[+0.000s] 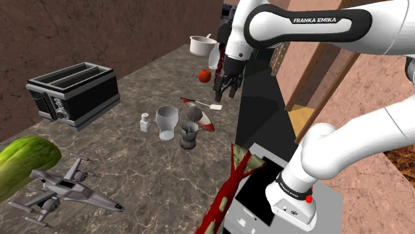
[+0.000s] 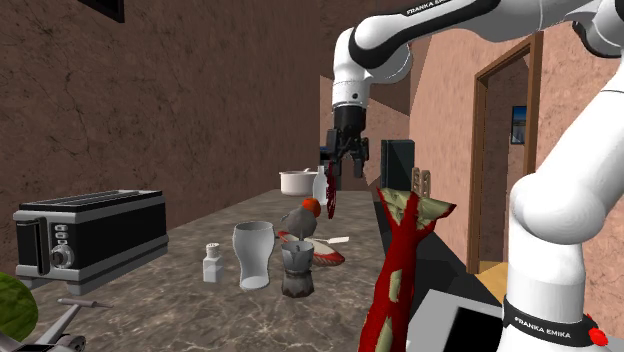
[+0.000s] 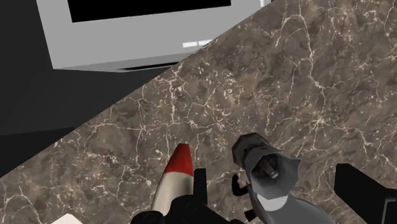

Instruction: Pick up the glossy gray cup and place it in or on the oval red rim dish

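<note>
Nothing is done yet: the gripper (image 1: 226, 90) hangs empty, fingers apparently apart, the gray cup (image 1: 167, 121) untouched mid-way across the counter (image 1: 153, 174) beside the red-rimmed dish (image 1: 199, 114).

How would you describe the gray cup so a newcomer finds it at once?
Start at the black toaster on the brown marble counter. To its right in the shoulder view stands a cluster of three small items. The cup is the tallest, a pale gray flared tumbler between a small white shaker and a dark moka pot.
</note>
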Available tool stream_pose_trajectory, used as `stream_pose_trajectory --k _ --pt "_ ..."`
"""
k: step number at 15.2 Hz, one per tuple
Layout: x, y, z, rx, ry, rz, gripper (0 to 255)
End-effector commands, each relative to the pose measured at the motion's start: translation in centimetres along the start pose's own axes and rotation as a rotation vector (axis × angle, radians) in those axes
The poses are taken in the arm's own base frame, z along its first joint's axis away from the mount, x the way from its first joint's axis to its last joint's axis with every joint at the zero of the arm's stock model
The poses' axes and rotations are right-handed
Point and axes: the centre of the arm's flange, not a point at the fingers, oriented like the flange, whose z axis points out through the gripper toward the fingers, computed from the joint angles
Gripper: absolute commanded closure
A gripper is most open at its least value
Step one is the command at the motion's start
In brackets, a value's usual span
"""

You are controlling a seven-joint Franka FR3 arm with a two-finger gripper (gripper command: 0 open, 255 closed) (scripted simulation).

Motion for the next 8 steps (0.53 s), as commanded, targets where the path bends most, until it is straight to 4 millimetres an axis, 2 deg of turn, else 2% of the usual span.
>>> stream_pose_trajectory --k 1,8 --pt "1.4 -1.6 1.2 -0.001 0.01 -0.008 0" --pt "7.3 -6.8 5.5 -0.009 0.04 -0.037 0"
